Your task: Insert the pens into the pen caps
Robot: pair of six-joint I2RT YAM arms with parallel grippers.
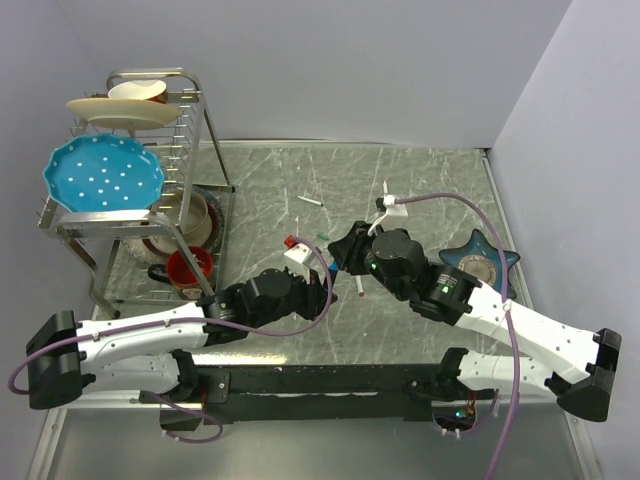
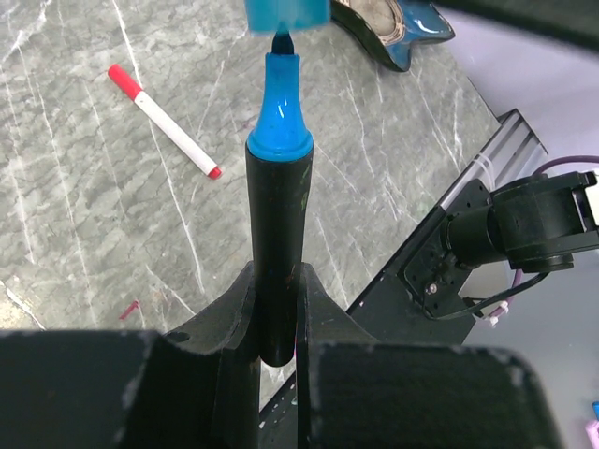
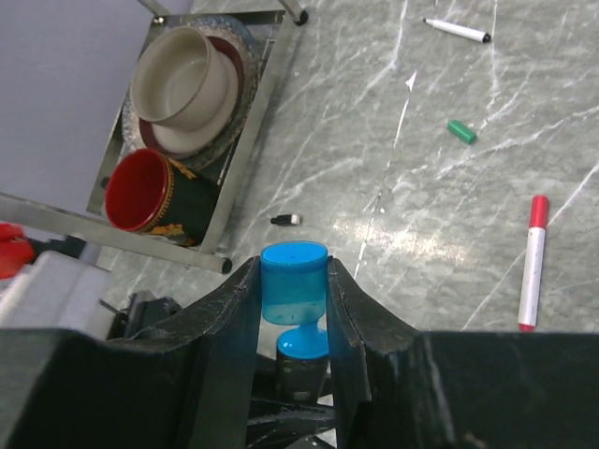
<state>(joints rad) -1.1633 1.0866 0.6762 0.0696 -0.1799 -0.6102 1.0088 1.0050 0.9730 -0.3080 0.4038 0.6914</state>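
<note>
My left gripper point(image 2: 278, 285) is shut on the thick black pen with blue trim point(image 2: 278, 215), which points away from the wrist. My right gripper point(image 3: 294, 281) is shut on the blue cap point(image 3: 294, 276). The pen's tip sits at the cap's mouth, its blue collar point(image 3: 302, 342) just below the cap. In the top view the two grippers, left point(image 1: 320, 284) and right point(image 1: 342, 252), meet at mid-table. A white pen with a red cap point(image 3: 533, 262) lies on the table, also seen from the left wrist point(image 2: 164, 122). A white pen with a black cap point(image 3: 456, 30), a green cap point(image 3: 460, 132) and a small black cap point(image 3: 286, 220) lie loose.
A metal dish rack point(image 1: 195, 215) stands at the left with a blue plate point(image 1: 103, 175), bowls point(image 3: 182, 79) and a red mug point(image 3: 140, 192). A blue star-shaped dish point(image 1: 480, 262) sits at the right, behind my right arm.
</note>
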